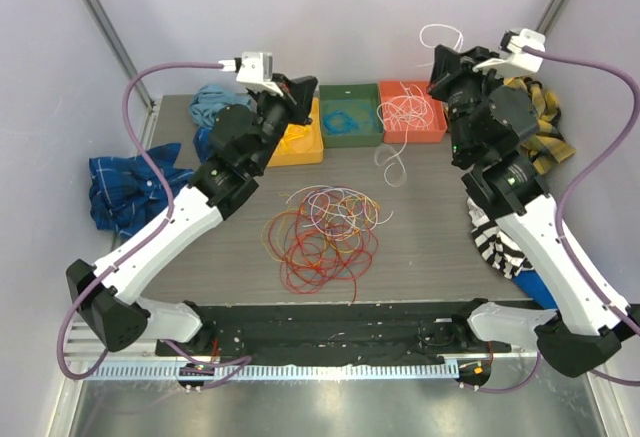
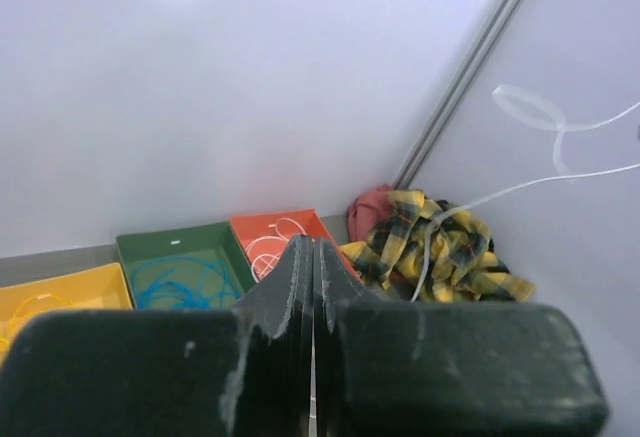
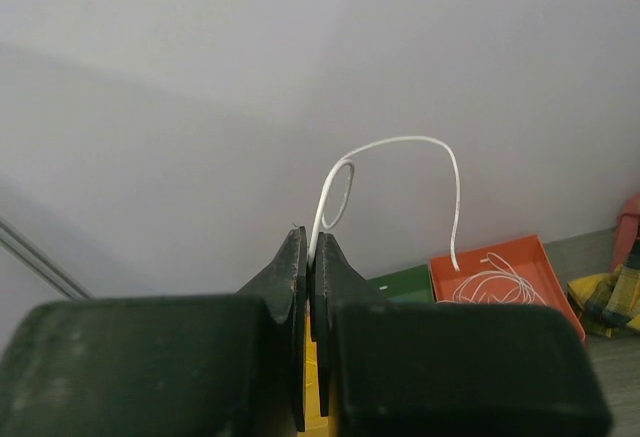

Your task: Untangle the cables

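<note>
A green tray (image 1: 351, 139) and plaid cloth (image 1: 545, 117) are flanking the orange tray (image 1: 412, 137). Raised near it, the right pincer (image 3: 308, 242) is clamping a white cable (image 3: 400, 140); the left pincer (image 2: 312, 247) is sitting closed, empty.

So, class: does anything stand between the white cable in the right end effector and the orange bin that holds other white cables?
Nothing visible does. The right end effector is shut on the white cable, which arcs through open air and hangs down towards the orange bin.
</note>
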